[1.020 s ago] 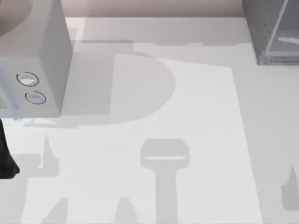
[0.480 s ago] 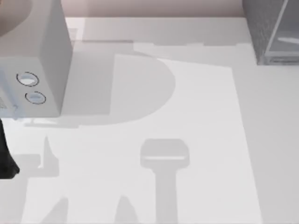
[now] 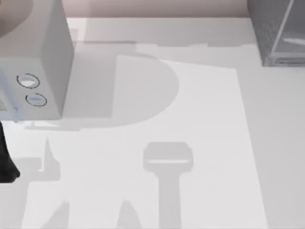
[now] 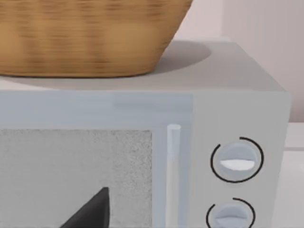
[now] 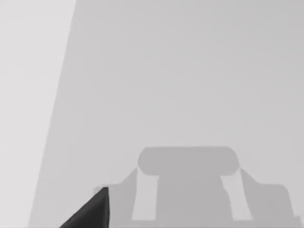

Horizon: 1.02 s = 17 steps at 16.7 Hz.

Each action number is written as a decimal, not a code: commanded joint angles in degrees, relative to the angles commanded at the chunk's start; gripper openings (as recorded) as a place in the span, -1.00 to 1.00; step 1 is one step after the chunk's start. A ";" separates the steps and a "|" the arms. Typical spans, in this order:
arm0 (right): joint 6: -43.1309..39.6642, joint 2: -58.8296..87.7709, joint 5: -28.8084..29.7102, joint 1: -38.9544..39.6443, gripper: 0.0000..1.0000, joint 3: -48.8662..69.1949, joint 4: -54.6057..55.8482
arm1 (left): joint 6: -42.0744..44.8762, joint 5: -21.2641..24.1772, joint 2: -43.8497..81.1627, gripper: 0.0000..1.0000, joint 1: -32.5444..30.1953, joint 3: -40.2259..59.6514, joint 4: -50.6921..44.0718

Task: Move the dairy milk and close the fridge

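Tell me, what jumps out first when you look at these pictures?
The big light grey microwave with two round dials stands at the table's far left. A woven basket sits on top of it. Across the table, at the far right corner, is the dark speckled fridge with its pale glassy door panel.

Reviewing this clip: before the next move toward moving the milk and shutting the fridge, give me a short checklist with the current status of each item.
1. Fridge located: ok, at the table's far right corner in the top view.
2. Fridge door position: cannot tell; the pale panel seems angled, but the cabinet is cut off by the picture's edge.
3. Dairy milk located: not ok, no blue carton found in these pictures.
4. Left arm placed: ok, at the top view's left edge, its wrist camera facing the light grey box with two dials, a wicker basket on top.
5. Right gripper state: cannot tell; one dark fingertip over bare table.
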 joint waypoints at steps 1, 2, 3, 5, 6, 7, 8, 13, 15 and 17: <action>-1.10 1.00 -0.70 -0.78 1.00 0.43 0.10 | 0.00 0.00 0.00 1.00 0.00 0.00 0.00; -2.75 2.52 -1.70 -1.99 1.00 1.05 0.24 | 0.00 0.00 0.00 1.00 0.00 0.00 0.00; -4.91 4.51 -2.96 -3.63 1.00 1.86 0.40 | 0.00 0.00 0.00 1.00 0.00 0.00 0.00; -10.58 9.85 -6.11 -8.18 1.00 3.93 0.77 | 0.00 0.00 0.00 1.00 0.00 0.00 0.00; -14.03 13.16 -7.95 -11.06 1.00 5.17 0.97 | 0.00 0.00 0.00 1.00 0.00 0.00 0.00; -17.85 16.86 -9.94 -14.34 1.00 6.54 1.16 | 0.00 0.00 0.00 1.00 0.00 0.00 0.00; -21.96 20.88 -12.04 -17.94 1.00 7.99 1.35 | 0.00 0.00 0.00 1.00 0.00 0.00 0.00; -45.47 44.54 -23.67 -39.48 1.00 16.13 2.04 | 0.00 0.00 0.00 1.00 0.00 0.00 0.00; -55.65 55.03 -28.56 -49.07 1.00 19.54 2.16 | 0.00 0.00 0.00 1.00 0.00 0.00 0.00; -65.83 65.63 -33.38 -58.71 1.00 22.88 2.19 | 0.00 0.00 0.00 1.00 0.00 0.00 0.00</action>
